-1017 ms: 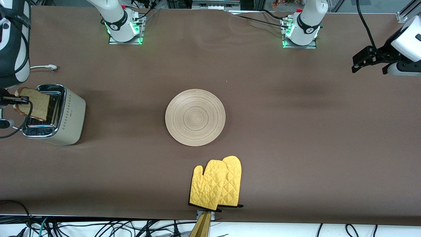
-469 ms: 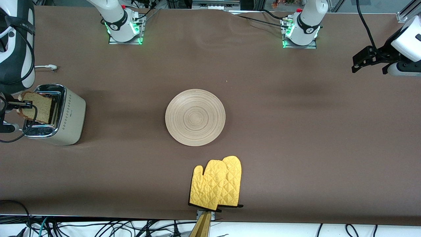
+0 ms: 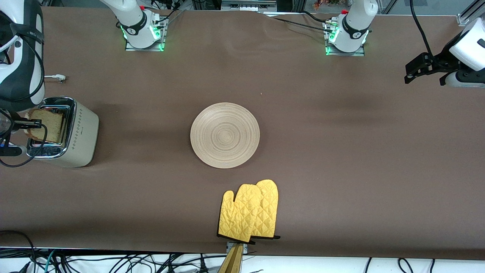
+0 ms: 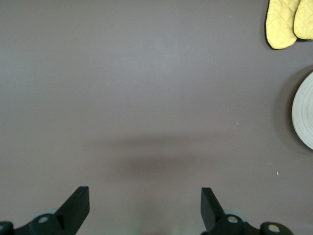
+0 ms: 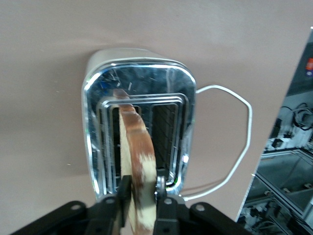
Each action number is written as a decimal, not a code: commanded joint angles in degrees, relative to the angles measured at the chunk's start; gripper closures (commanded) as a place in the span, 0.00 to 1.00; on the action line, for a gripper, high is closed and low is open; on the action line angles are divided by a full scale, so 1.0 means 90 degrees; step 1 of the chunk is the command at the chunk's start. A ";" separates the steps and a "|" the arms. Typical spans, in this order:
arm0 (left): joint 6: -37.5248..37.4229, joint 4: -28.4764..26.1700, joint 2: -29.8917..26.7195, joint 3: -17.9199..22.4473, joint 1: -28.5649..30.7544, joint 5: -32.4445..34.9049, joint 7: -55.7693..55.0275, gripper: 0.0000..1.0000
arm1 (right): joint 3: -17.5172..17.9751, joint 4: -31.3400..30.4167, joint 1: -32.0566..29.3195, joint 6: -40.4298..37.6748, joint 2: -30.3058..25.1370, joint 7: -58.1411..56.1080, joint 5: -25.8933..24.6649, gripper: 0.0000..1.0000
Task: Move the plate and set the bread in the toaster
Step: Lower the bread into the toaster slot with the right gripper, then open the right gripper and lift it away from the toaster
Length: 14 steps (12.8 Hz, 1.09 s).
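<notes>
Speckled brown bread [image 3: 46, 125] is being lowered edge-first into the toaster [image 3: 66, 132], just being let go by the right gripper [image 3: 29, 123].

Compared with a second ago, the slice is seen lower and squarer over the chrome top; in the right wrist view its edge is lined up with one slot, and the slice is already in it, while the other slot is empty. The wooden plate [image 3: 225, 135] is left bare mid-table, the yellow mitts [image 3: 250, 211] at its 6 o'clock. The left gripper [image 4: 145, 208] is held spread, waiting over bare cloth at the plate's 3 o'clock.
</notes>
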 commanded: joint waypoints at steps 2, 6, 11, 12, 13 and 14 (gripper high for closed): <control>-0.0263 0.0220 0.0071 -0.0066 -0.0003 0.0147 -0.0088 0.00 | 0.0020 0.0092 -0.0013 -0.0314 -0.0367 -0.0026 0.0739 0.00; -0.0273 0.0211 0.0081 -0.0027 0.0055 0.0137 -0.0087 0.00 | 0.0136 0.0141 0.0084 -0.0918 -0.0896 -0.0075 0.1385 0.00; -0.0273 0.0211 0.0081 -0.0018 0.0055 0.0147 -0.0087 0.00 | 0.0856 -0.0109 0.0137 -0.0709 -0.1382 0.0013 0.1425 0.00; -0.0273 0.0191 0.0081 0.0002 0.0075 0.0147 -0.0087 0.00 | 0.1256 -0.0848 -0.0253 0.0030 -0.1800 0.0003 0.1386 0.00; -0.0273 0.0181 0.0100 0.0002 0.0133 0.0147 -0.0078 0.00 | 0.1657 -0.1580 -0.0614 0.0743 -0.2259 0.0022 0.1395 0.00; -0.0263 0.0210 0.0129 0.0002 0.0191 0.0137 -0.0078 0.00 | 0.1912 -0.2090 -0.0918 0.1127 -0.2583 0.0245 0.1395 0.00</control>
